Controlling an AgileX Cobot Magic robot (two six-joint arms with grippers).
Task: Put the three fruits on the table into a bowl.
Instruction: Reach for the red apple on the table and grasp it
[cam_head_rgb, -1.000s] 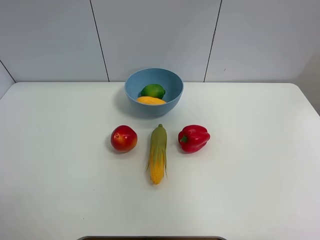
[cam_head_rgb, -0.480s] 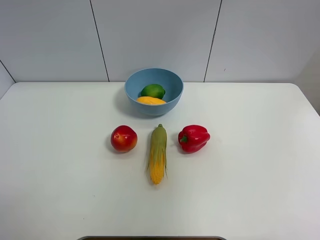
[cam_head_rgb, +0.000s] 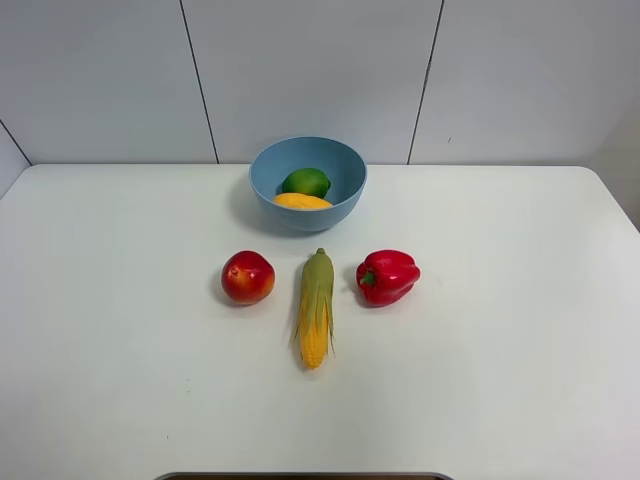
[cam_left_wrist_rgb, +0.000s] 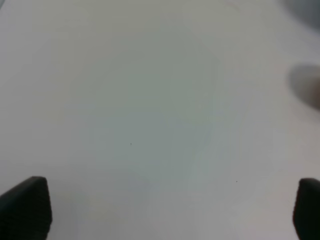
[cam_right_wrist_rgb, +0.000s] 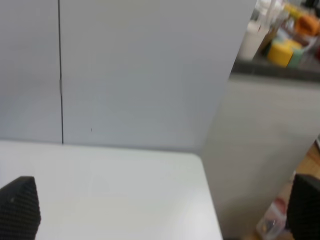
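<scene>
light blue bowl (cam_head_rgb: 340, 165) held the mango (cam_head_rgb: 300, 201) and green fruit (cam_head_rgb: 306, 182); the apple (cam_head_rgb: 247, 277) sat on the white table (cam_head_rgb: 120, 350) beside the corn cob (cam_head_rgb: 316, 305). left gripper (cam_left_wrist_rgb: 166, 207) and right gripper (cam_right_wrist_rgb: 162, 205) stood spread apart, empty.

The white table (cam_left_wrist_rgb: 150, 100) fills nearly the whole picture, plain and out of focus. Over it hangs the left gripper (cam_left_wrist_rgb: 165, 212), jaws spread wide. Its two dark fingertips (cam_left_wrist_rgb: 25, 207) stand far apart (only their ends show) with bare tabletop between them. A blurred grey smudge (cam_left_wrist_rgb: 306, 90) lies off to one side, too soft to identify.
</scene>
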